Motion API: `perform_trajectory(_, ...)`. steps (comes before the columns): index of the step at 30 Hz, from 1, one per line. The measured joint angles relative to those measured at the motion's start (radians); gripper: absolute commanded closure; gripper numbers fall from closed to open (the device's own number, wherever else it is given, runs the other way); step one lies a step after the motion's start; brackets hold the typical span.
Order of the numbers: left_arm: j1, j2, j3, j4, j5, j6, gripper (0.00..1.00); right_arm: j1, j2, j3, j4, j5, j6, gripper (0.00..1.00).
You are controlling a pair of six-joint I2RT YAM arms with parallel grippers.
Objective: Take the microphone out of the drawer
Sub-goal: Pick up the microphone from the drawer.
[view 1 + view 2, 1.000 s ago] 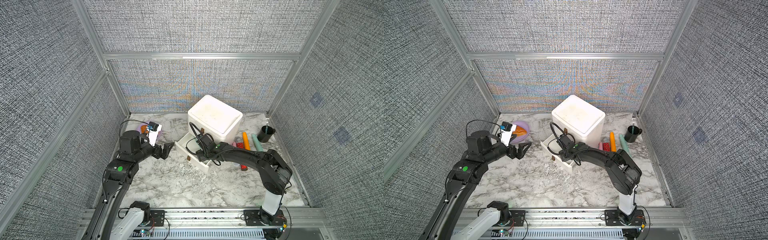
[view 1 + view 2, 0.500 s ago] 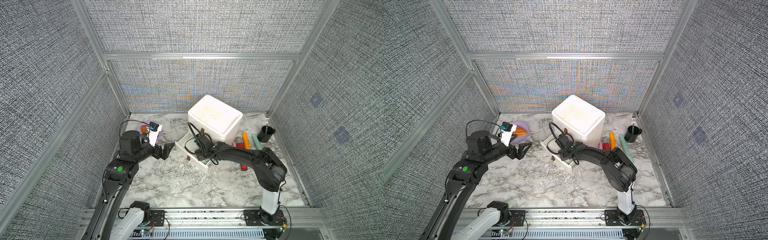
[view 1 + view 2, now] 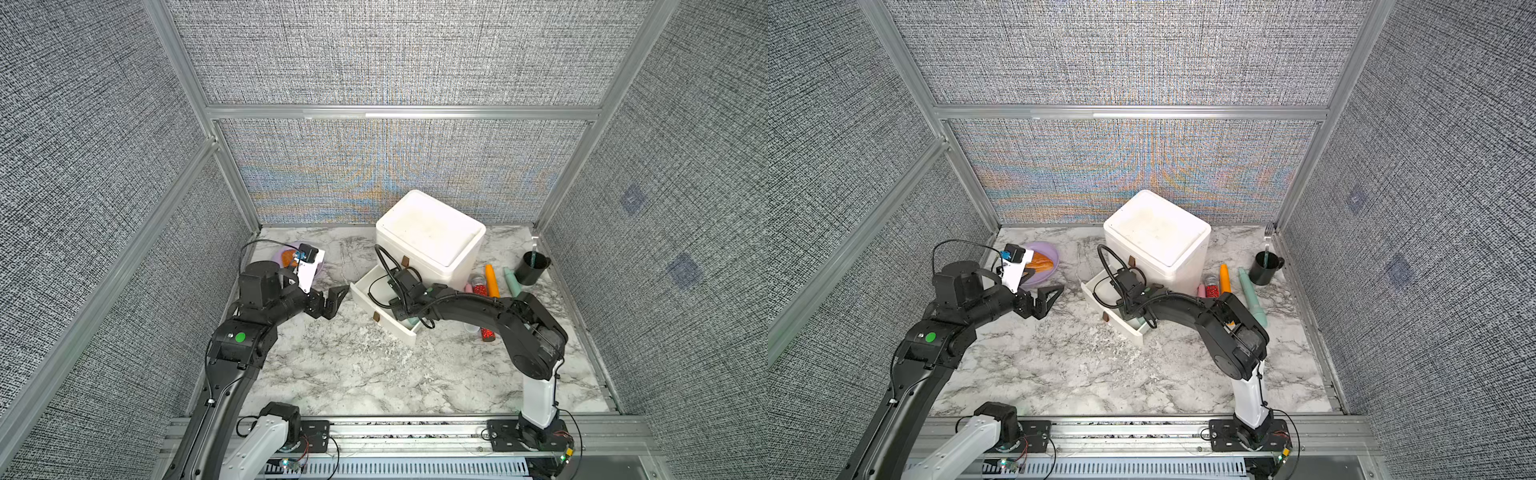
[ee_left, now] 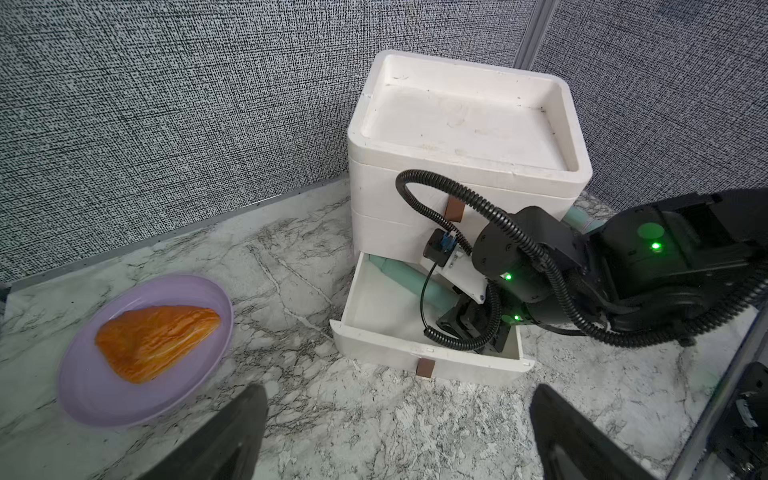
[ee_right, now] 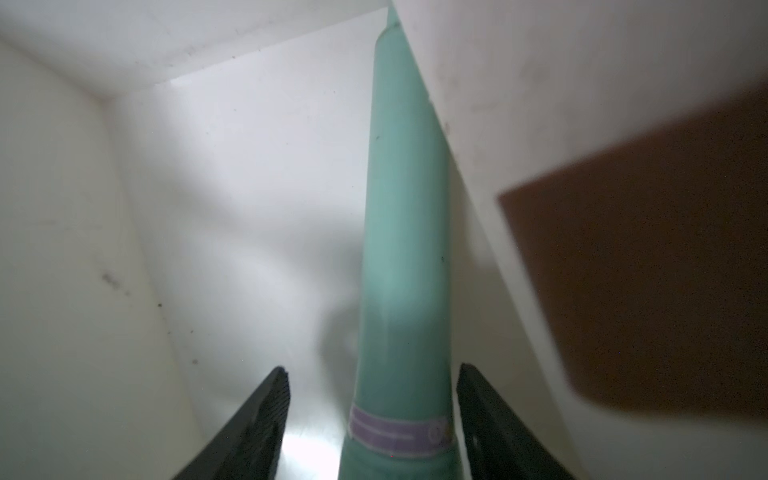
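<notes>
The bottom drawer point(image 3: 365, 286) point(image 4: 386, 353) of the white cabinet point(image 3: 430, 232) stands pulled out. A teal microphone point(image 5: 405, 249) point(image 4: 409, 276) with a purple band lies inside it, along the wall under the cabinet. My right gripper point(image 5: 374, 368) point(image 4: 469, 320) reaches down into the drawer and is open, with a finger on each side of the microphone's body. One finger is close against it, and the other stands off with a gap. My left gripper point(image 3: 332, 297) point(image 4: 398, 388) hovers wide open and empty over the marble, left of the drawer front.
A purple plate point(image 4: 83, 386) with an orange pastry point(image 4: 158, 340) sits at the back left. Right of the cabinet lie an orange stick point(image 3: 491, 280), a teal stick point(image 3: 512, 282), a red glitter bottle point(image 3: 482, 291) and a black cup point(image 3: 533, 268).
My right gripper's jaws have narrowed around the microphone, and the arm has shifted slightly inside the drawer. The left arm has not moved.
</notes>
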Motion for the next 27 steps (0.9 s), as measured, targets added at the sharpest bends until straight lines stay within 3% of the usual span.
perform_trajectory(12,0.0,0.002,0.0,0.0,0.001,0.0,0.0,-0.004,0.033,0.013,-0.024,-0.047,-0.013,0.39)
perform_trajectory(27,0.0,0.005,0.0,0.001,0.001,0.003,0.0,-0.011,0.039,0.061,-0.097,-0.061,-0.048,0.63)
